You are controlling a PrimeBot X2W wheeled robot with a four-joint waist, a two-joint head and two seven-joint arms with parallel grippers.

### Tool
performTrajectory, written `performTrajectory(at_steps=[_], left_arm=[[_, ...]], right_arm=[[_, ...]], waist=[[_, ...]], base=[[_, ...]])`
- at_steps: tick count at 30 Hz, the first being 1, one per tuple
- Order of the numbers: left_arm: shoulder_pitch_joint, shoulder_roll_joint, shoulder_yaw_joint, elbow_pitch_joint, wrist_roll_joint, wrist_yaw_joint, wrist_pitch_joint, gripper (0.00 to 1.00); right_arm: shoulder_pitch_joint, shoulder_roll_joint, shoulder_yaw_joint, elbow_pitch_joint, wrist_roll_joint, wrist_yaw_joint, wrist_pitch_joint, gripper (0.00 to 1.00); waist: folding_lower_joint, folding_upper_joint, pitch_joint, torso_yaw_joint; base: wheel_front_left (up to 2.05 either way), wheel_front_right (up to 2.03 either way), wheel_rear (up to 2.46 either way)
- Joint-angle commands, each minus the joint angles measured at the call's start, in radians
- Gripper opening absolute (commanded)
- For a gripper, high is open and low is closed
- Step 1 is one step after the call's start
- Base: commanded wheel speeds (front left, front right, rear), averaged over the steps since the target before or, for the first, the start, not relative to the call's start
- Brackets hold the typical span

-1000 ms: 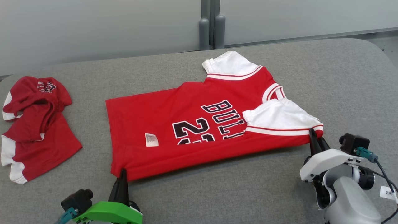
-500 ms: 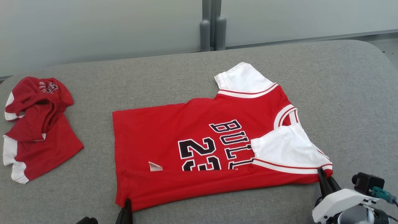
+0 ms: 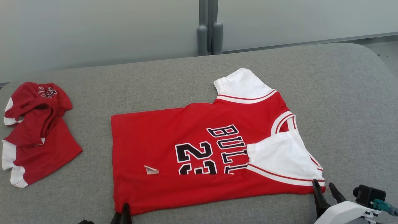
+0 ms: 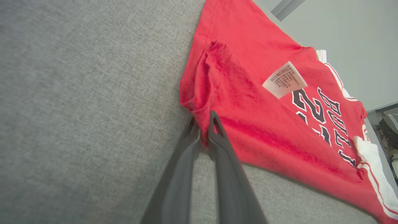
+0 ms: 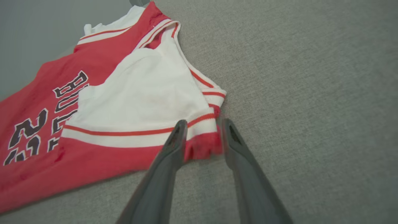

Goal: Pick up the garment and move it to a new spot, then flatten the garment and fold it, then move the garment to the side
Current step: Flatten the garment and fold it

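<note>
- Your left gripper [image 4: 203, 126] pinches the garment [image 3: 155, 137] at its lower-left hem corner.
- Your right gripper [image 5: 203, 130] stands parted around the lower-right shoulder corner.
- The garment lies mid-frame on the grey table [image 3: 342, 93]; a crumpled red shirt [image 3: 34, 137] sits far left, well apart.

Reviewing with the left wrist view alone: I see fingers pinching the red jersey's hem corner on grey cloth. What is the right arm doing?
Observer: The right gripper is open, its fingers either side of the jersey's shoulder corner, which lies on the table.
Operator: Anything else on that table?
Observer: A second red and white garment lies crumpled at its far left, apart from the jersey.
</note>
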Motion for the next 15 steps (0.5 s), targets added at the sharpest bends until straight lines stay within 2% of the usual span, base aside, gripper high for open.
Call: performTrajectory(at_steps=[1, 5, 12, 15], left_arm=[[0.009, 0.013, 0.004, 0.000, 0.005, 0.007, 0.000, 1.00], [0.025, 0.030, 0.009, -0.019, 0.017, 0.022, -0.007, 1.00], [-0.020, 0.095, 0.017, -0.072, 0.065, 0.055, 0.001, 1.00], [-0.054, 0.126, 0.014, -0.085, 0.082, 0.053, 0.015, 1.00]], right_arm=[[0.014, -0.004, -0.008, -0.012, -0.010, -0.001, 0.005, 1.00], [0.027, -0.005, -0.038, -0.040, -0.030, -0.001, 0.007, 1.00], [0.023, -0.004, -0.099, -0.112, -0.089, -0.001, 0.026, 1.00], [0.001, -0.004, -0.105, -0.148, -0.111, -0.001, 0.036, 1.00]], waist=[[0.0000, 0.0037, -0.003, -0.004], [0.0000, 0.0037, -0.008, -0.011], [0.0000, 0.0037, -0.016, -0.018], [0.0000, 0.0037, -0.016, -0.023]], base=[[0.00, 0.00, 0.00], [0.00, 0.00, 0.00], [0.00, 0.00, 0.00], [0.00, 0.00, 0.00]])
